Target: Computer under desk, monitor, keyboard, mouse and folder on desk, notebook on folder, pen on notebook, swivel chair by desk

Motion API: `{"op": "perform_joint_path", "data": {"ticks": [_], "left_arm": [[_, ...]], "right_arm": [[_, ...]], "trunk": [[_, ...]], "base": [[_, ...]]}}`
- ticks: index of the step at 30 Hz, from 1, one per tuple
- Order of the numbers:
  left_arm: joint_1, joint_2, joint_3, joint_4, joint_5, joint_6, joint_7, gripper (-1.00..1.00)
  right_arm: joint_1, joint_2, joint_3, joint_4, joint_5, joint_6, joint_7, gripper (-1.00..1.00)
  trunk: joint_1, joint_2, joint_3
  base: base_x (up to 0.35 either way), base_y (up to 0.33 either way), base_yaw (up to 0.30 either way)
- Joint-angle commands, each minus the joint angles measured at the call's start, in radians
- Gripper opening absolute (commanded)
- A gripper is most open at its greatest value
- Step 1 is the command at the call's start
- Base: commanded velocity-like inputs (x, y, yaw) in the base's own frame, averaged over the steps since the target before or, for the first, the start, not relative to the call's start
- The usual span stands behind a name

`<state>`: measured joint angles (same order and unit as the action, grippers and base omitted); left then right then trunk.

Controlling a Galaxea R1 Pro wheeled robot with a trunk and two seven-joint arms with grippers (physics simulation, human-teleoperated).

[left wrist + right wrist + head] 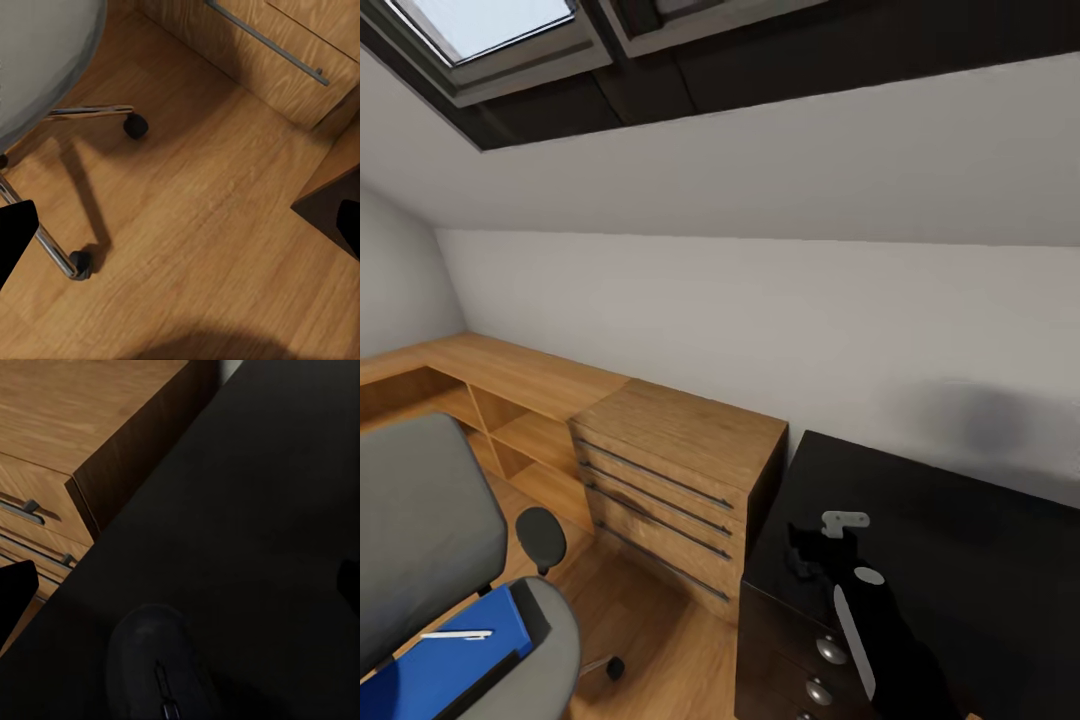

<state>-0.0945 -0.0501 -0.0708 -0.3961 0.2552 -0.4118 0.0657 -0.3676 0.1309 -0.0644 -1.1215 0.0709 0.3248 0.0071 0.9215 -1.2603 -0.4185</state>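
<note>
The grey swivel chair (420,530) stands at the lower left, with the blue folder (420,670) on its seat and the white pen (455,634) lying on the folder. The black desk (960,560) is at the right. My right gripper (807,552) hovers open over the desk's near corner. In its wrist view the dark mouse (157,671) lies on the desk top (247,510), near the gripper (180,585). My left gripper (180,232) hangs open over the floor beside the chair's chrome base (82,112). The computer, monitor, keyboard and notebook are out of view.
A light wooden drawer unit (670,470) stands between chair and desk, joined to a low wooden shelf (490,390) along the wall. The desk's black drawers carry silver knobs (830,650). Wooden floor (202,202) shows between chair and drawers. A sloped ceiling with a skylight (490,25) is overhead.
</note>
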Motion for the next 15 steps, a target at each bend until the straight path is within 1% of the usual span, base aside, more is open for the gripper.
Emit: {"op": "perform_joint_path", "data": {"ticks": [1,5,9,15], "left_arm": [[-0.001,0.001,-0.008,0.000,0.006,-0.004,0.007,1.00],[-0.001,0.001,-0.007,0.000,0.006,-0.004,0.007,1.00],[-0.001,0.001,-0.007,0.000,0.006,-0.004,0.006,1.00],[-0.001,0.001,-0.007,0.000,0.006,-0.004,0.006,1.00]], "right_arm": [[-0.001,0.001,-0.001,-0.002,0.007,0.006,0.001,1.00],[-0.001,0.000,-0.003,-0.003,0.007,0.005,0.001,1.00],[-0.001,0.001,-0.003,-0.002,0.007,0.002,-0.001,1.00],[-0.001,0.000,-0.003,-0.002,0.007,0.001,-0.001,1.00]], "trunk": [[0.000,-0.001,-0.001],[0.000,-0.001,-0.001],[0.000,-0.001,0.002],[0.000,-0.001,0.008]], "base": [[0.000,0.000,-0.005],[-0.046,0.000,-0.003],[-0.312,0.000,-0.098],[-0.325,0.036,-0.165]]}}
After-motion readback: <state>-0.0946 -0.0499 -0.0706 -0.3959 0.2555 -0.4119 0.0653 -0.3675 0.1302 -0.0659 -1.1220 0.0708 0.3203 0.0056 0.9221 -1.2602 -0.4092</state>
